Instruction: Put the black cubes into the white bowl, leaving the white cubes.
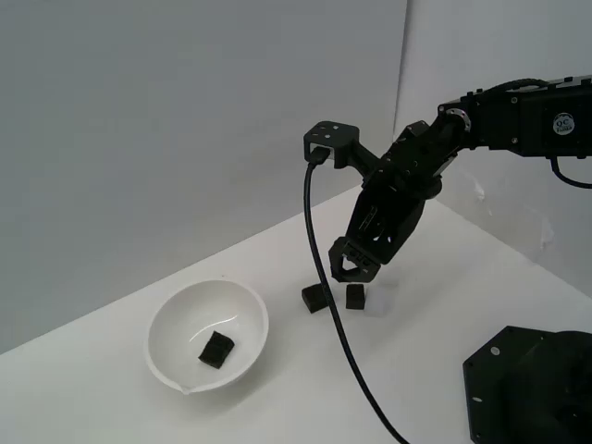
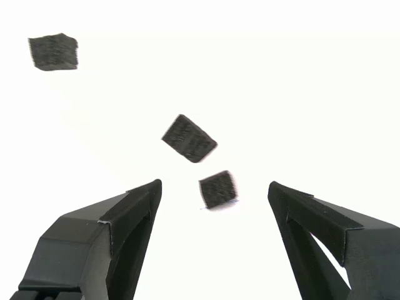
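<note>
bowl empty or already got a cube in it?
Not empty. The white bowl holds one black cube on its floor in the exterior view. Two more black cubes sit outside on the table.

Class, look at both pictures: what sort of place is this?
Probably a robotics test bench, not a home: a bare white table, plain grey backdrop, one black robot arm whose gripper hangs over black cubes.

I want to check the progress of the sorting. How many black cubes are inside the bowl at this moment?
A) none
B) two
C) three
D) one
D: one black cube lies inside the bowl, while the two others sit on the table under the open hand.
</note>
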### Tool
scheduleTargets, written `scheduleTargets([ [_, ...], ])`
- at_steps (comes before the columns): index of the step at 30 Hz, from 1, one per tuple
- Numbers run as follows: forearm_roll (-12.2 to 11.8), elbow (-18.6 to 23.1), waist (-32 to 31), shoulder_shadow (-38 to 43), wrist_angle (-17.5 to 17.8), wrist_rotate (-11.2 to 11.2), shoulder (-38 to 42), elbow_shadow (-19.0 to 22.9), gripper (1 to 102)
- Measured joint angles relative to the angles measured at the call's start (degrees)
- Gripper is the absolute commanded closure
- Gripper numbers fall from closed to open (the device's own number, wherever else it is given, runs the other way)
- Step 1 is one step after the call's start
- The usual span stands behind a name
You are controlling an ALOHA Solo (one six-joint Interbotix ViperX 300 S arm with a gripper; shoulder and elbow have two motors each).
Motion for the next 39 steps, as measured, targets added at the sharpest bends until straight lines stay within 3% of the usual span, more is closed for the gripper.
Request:
scheduleTargets([
  [13,0.18,2.11,0.88,-5.10,-0.18,0.97,-4.83,1.93,9],
  [16,0.18,2.11,0.88,-6.15,-1.05,1.93,-6.06,1.93,9],
  [39,-1.41,4.04,-0.44,-12.13,-6.86,1.93,-12.13,3.96,9],
])
